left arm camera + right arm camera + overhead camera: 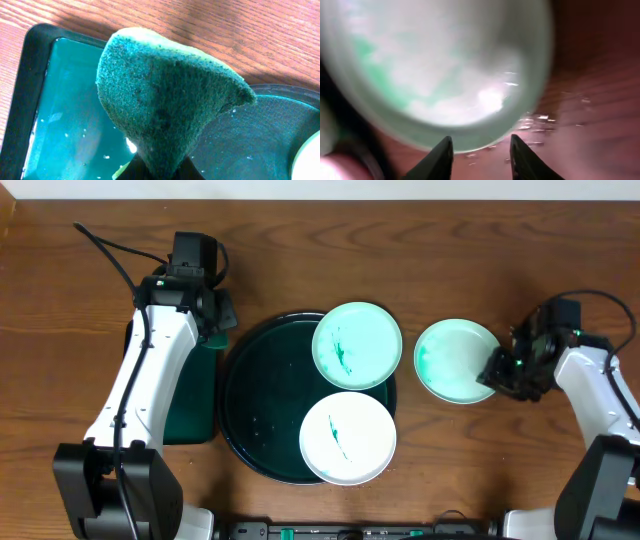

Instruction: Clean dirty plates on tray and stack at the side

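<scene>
The round dark green tray (258, 395) sits mid-table. Two plates lie on its right side: a mint one (357, 345) with a teal smear and a white one (347, 437) with a teal streak. A third pale mint plate (457, 360) lies on the table to the tray's right and looks blurred in the right wrist view (435, 70). My right gripper (497, 370) is open at that plate's right rim, its fingers (481, 137) just short of the rim. My left gripper (218, 320) is shut on a green sponge (165, 95), held above the tray's left edge (260, 135).
A smaller rectangular dark green tray (195, 405) holding water stands left of the round tray, under my left arm; its rim shows in the left wrist view (25, 100). Bare wooden tabletop surrounds everything. A white plate edge (311, 160) shows at the lower right of the left wrist view.
</scene>
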Available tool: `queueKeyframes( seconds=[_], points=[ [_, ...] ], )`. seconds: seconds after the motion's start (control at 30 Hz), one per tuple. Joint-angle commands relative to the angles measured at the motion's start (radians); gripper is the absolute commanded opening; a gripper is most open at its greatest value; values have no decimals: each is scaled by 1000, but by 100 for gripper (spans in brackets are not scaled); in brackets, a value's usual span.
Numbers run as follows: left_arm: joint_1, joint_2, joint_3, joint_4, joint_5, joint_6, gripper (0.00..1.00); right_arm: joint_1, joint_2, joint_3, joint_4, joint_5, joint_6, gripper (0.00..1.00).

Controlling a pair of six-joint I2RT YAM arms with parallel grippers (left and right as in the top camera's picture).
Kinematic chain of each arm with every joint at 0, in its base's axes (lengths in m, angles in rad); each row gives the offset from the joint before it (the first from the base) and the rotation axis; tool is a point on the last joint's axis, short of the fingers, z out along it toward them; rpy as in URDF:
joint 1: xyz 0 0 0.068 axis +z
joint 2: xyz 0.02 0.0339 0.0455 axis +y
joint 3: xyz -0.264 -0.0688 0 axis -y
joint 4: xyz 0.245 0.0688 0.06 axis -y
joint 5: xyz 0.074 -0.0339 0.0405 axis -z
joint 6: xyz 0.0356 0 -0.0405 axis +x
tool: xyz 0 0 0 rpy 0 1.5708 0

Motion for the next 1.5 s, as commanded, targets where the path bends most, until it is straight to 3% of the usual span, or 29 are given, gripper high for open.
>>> queueKeyframes(
  seconds=[0.0, 0.1, 0.4, 0.67, 0.77, 0.97, 1.03, 1.1, 1.3, 1.47],
  points=[
    [5, 3, -2, 1, -9, -5, 7, 60, -53, 84, -40, -142, -70, 41],
    [5, 3, -2, 0, -9, -5, 7, 138, -57, 95, -66, -173, -69, 49],
    [5, 3, -2, -4, -9, -5, 7, 418, -52, 27, -90, -149, -16, 60],
    [5, 3, -2, -14, -10, -5, 7, 554, -10, -35, -46, -134, 48, 59],
    [5, 3, -2, -14, -10, -5, 7, 595, 12, -35, -36, -130, 72, 55],
    [5, 3, -2, -19, -10, -5, 7, 647, 67, -46, -35, -69, 116, 38],
    [5, 3, -2, -20, -10, -5, 7, 655, 89, -47, -35, -56, 135, 20],
    [5, 3, -2, -20, -10, -5, 7, 654, 91, -47, -31, -55, 142, 12],
    [5, 3, -2, -20, -10, -5, 7, 678, 91, -47, -25, -56, 142, 2],
    [5, 3, -2, -19, -10, -5, 7, 724, 91, -40, 38, -120, 141, 1]
  ],
)
